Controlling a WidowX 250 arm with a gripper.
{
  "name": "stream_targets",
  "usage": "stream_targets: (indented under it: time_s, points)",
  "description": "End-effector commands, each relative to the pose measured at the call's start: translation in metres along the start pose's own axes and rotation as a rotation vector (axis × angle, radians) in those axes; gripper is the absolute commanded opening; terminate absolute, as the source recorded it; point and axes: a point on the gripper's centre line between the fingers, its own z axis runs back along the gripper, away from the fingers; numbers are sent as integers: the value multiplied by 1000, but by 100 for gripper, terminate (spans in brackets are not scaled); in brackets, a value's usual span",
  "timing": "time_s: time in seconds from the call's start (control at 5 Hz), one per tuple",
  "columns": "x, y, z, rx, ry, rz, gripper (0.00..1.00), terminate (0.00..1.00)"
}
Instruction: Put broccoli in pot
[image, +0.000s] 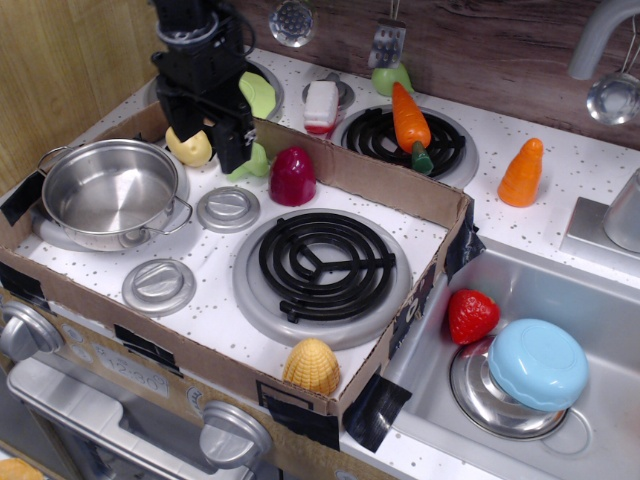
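Note:
The broccoli (257, 160) lies on the white stovetop at the back of the cardboard box, left of a dark red toy (293, 177). About half of it shows beside my right finger. My black gripper (210, 150) is open and hangs low between the broccoli and a yellow toy (191, 149). One finger (236, 143) covers part of the broccoli. I cannot tell if it touches it. The shiny steel pot (108, 192) stands empty at the left, in front of the gripper and to its left.
Two flat silver discs (228, 210) (158, 287) and a black coil burner (318, 265) lie inside the cardboard wall (400, 190). A corn toy (311, 367) sits at the front edge. Carrots (408, 118) (523, 172), a lime plate (258, 95), a strawberry (471, 315) and a blue-lidded bowl (537, 365) lie outside the box.

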Motion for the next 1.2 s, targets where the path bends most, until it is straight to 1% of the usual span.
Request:
stream_targets:
  time_s: [0.0,0.4,0.6,0.8,1.0]
  points:
    - [22,17,7,33,-3,153,100,0]
    - [39,16,3,61,-15,259,100,0]
    - [43,7,-3,56,-10,295,100,0]
    - [48,-5,-12,43,-22,285,100,0]
    - [53,-5,-19,32,-13,262,100,0]
